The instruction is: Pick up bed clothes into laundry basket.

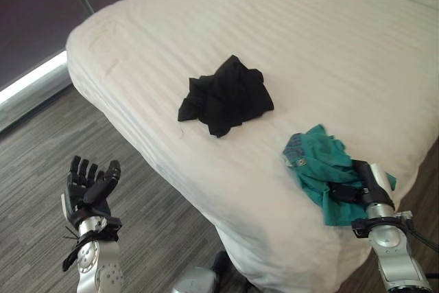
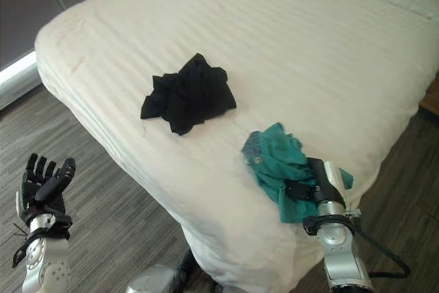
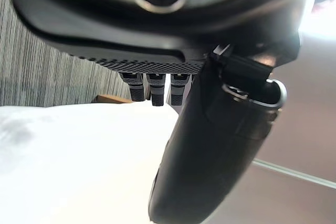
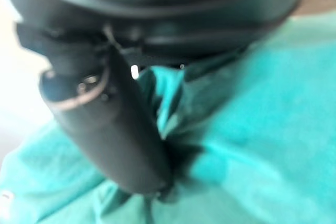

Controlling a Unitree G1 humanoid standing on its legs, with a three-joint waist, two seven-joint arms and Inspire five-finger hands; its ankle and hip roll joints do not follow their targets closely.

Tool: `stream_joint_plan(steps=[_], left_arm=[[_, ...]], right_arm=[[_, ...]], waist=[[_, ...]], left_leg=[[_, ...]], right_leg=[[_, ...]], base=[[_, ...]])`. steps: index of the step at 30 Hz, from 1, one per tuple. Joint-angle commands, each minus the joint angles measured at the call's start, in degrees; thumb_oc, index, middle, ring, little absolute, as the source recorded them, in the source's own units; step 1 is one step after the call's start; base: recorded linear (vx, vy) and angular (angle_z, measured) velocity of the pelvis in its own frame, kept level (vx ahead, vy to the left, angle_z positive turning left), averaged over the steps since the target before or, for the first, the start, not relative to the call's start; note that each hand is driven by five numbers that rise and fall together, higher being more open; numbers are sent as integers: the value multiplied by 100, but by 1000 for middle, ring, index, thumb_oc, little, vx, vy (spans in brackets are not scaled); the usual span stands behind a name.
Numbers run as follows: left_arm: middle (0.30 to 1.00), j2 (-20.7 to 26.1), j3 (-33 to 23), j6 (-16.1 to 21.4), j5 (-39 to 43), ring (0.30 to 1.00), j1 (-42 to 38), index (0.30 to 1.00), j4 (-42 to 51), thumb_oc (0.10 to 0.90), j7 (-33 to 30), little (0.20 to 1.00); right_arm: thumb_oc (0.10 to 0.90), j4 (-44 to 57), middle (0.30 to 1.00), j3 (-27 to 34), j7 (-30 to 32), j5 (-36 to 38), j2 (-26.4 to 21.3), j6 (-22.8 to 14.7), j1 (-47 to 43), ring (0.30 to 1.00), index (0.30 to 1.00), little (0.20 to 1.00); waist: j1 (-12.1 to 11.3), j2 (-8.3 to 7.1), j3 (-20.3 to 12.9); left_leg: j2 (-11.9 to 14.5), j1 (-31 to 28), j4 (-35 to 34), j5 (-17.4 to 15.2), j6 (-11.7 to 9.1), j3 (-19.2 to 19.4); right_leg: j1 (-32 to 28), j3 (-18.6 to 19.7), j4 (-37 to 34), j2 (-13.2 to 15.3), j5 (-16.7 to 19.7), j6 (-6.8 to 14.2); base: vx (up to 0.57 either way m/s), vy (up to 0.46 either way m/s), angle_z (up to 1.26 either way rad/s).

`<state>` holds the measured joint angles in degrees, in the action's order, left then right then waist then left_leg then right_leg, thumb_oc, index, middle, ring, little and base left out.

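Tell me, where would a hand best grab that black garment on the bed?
Probably at the raised bunch in the middle of the black garment, coming from above: it lies crumpled in a heap on the bed, so the folds give fingers something to pinch.

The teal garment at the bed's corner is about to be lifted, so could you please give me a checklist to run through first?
1. Right hand on the teal garment: ok, thumb pressed into the cloth in the wrist view.
2. Fingers fully closed round the cloth: cannot tell, they are hidden in it.
3. Garment free of the black garment: ok, they lie apart.
4. Left hand clear: ok, open, over the floor beside the bed.
5. Laundry basket located: cannot tell.
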<state>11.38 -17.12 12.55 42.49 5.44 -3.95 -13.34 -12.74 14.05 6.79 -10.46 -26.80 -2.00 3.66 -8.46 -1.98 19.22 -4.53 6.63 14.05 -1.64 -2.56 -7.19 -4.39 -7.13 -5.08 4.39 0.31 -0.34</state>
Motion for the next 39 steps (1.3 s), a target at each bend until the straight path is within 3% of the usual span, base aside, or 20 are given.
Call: stream_joint_plan(steps=[1, 4, 7, 8, 9, 10, 11, 12, 13, 14, 15, 16, 19, 21, 22, 25, 27, 29, 33, 39], left_arm=[[900, 329, -393, 679, -236, 900, -370, 900, 893, 800, -62, 900], [900, 629, -370, 741, -398, 900, -655, 900, 866, 800, -232, 900], [900, 1012, -336, 774, -509, 900, -1068, 900, 791, 800, -285, 900], [900, 1365, -322, 794, -640, 900, -1253, 900, 779, 800, -295, 900], [900, 1381, -323, 796, -642, 900, -1269, 900, 767, 800, -298, 900], [900, 1673, -344, 793, -748, 900, -1389, 900, 743, 800, -287, 900], [900, 1678, -343, 795, -747, 900, -1394, 900, 738, 800, -286, 900], [900, 2127, -182, 824, -850, 900, -1721, 900, 631, 800, -250, 900], [900, 2414, -128, 802, -963, 900, -1821, 900, 575, 800, -267, 900], [900, 2793, -32, 768, -1095, 900, -2030, 900, 419, 800, -303, 900], [900, 2799, -24, 770, -1093, 900, -2036, 900, 411, 800, -302, 900], [900, 3371, 87, 746, -1220, 900, -2260, 900, 190, 800, -394, 900], [900, 3960, 170, 612, -1195, 900, -2426, 900, -390, 800, -332, 900], [900, 4386, 442, 518, -1197, 900, -2750, 900, -504, 800, -182, 900], [900, 4388, 452, 521, -1196, 900, -2762, 900, -511, 800, -182, 900], [900, 4595, 692, 377, -1356, 900, -2957, 900, -587, 800, -87, 900], [900, 4732, 778, 322, -1388, 900, -2942, 900, -671, 800, 41, 900], [900, 4789, 741, 313, -1341, 900, -2876, 900, -758, 800, 114, 900], [900, 5321, 1073, 118, -1374, 900, -2866, 900, -1077, 800, 748, 900], [900, 5770, 1622, -24, -1587, 900, -3151, 900, -1650, 800, 1297, 900]], right_arm=[[400, 661, 300, 387, 521, 280, -368, -272, 115, 300, 300, 300], [400, 723, 300, 339, 531, 356, -382, -279, 205, 300, 300, 300], [400, 689, 300, 294, 533, 565, -378, -292, 182, 300, 300, 300], [400, 596, 300, 312, 557, 654, -390, -266, 140, 300, 300, 300], [400, 599, 300, 311, 556, 656, -380, -261, 131, 300, 300, 300], [400, 583, 300, 319, 538, 682, -375, -257, 106, 300, 300, 300], [400, 583, 300, 320, 539, 681, -371, -256, 104, 300, 300, 300], [400, 572, 300, 420, 534, 789, -262, -237, 144, 300, 300, 300], [400, 523, 300, 416, 578, 878, -207, -231, 118, 300, 300, 300], [400, 582, 300, 373, 571, 969, -87, -262, 86, 300, 300, 300], [400, 581, 300, 375, 571, 968, -81, -261, 88, 300, 300, 300], [400, 525, 300, 241, 594, 1186, 20, -320, 7, 300, 300, 300], [400, 499, 300, -5, 566, 1226, 32, -348, -176, 300, 300, 300], [400, 435, 300, -171, 472, 1252, -79, -341, -229, 300, 300, 300], [400, 434, 300, -167, 472, 1252, -77, -342, -229, 300, 300, 300], [400, 278, 300, -360, 482, 1420, -122, -418, -420, 300, 300, 300], [400, 209, 300, -487, 426, 1436, -217, -432, -523, 300, 300, 300], [400, 160, 300, -538, 413, 1441, -241, -420, -577, 300, 300, 300], [400, 79, 300, -721, 247, 1455, -484, -380, -707, 300, 300, 300], [400, 157, 300, -698, -8, 1377, -424, -407, -346, 300, 300, 300]], waist=[[418, -61, -529], [563, 55, -649], [671, 201, -794], [699, 281, -862], [683, 263, -838], [738, 273, -901], [729, 265, -899], [815, 216, -969], [855, 218, -958], [859, 189, -929], [846, 184, -941], [897, 260, -851], [793, 371, -711], [934, 538, -672], [926, 538, -674], [831, 512, -650], [821, 454, -664], [734, 439, -685], [849, 557, -880], [1006, 614, -1012]], left_leg=[[1679, -241, -640, 721, -419, 215], [2365, -536, -1059, 1454, -715, 232], [2599, -688, -1165, 1613, -972, 41], [2429, -746, -1115, 1279, -1010, -85], [2407, -716, -1061, 1281, -995, -81], [2277, -813, -1075, 813, -947, 19], [2269, -810, -1063, 807, -943, 28], [1927, -861, -1072, 70, -810, 220], [1769, -881, -1064, -86, -749, 240], [1583, -869, -1048, -162, -632, 325], [1586, -898, -1054, -216, -631, 340], [1366, -932, -1128, -223, -468, 418], [1224, -1058, -1322, -176, -272, 650], [999, -1182, -1580, -40, -104, 694], [1003, -1183, -1589, -35, -107, 697], [804, -1354, -1807, -5, -17, 986], [728, -1396, -1817, -37, -14, 1113], [719, -1416, -1814, -52, -39, 1239], [756, -1377, -1905, -24, -103, 1499], [808, -1462, -1905, 20, -178, 1609]], right_leg=[[-248, -102, 514, 558, -378, 675], [-91, 137, 902, 749, -536, 823], [14, 356, 1136, 1021, -542, 1047], [51, 453, 1199, 1239, -444, 1168], [75, 481, 1204, 1253, -400, 1179], [74, 534, 1186, 1362, -293, 1222], [78, 544, 1181, 1369, -287, 1226], [84, 586, 1067, 1749, 217, 1340], [158, 668, 1092, 1884, 611, 1344], [292, 757, 1125, 2019, 1024, 1326], [273, 756, 1125, 2023, 977, 1336], [522, 818, 1316, 2045, 1438, 1241], [806, 378, 1797, 2053, 1356, 1179], [897, 291, 2394, 1201, 457, 992], [905, 294, 2400, 1197, 455, 988], [840, -427, 2235, 686, -153, 780], [766, -494, 1913, 464, -205, 761], [634, -691, 1595, 571, -152, 783], [333, -257, 692, 430, 107, 939], [97, -268, 234, 373, 249, 906]], base=[[153, 298, -55], [117, 370, -41], [106, 507, -64], [63, 440, -55], [67, 429, -50], [11, 146, -38], [95, 442, -45], [61, 471, -19], [50, 636, -6], [29, 330, 4], [-18, 472, -15], [-39, 472, -21], [-82, 512, -27], [-29, 469, -59], [-37, 333, -4], [-41, 216, 9], [-28, 70, -34], [-27, 31, -37], [-3, -8, -33], [62, -60, -21]])
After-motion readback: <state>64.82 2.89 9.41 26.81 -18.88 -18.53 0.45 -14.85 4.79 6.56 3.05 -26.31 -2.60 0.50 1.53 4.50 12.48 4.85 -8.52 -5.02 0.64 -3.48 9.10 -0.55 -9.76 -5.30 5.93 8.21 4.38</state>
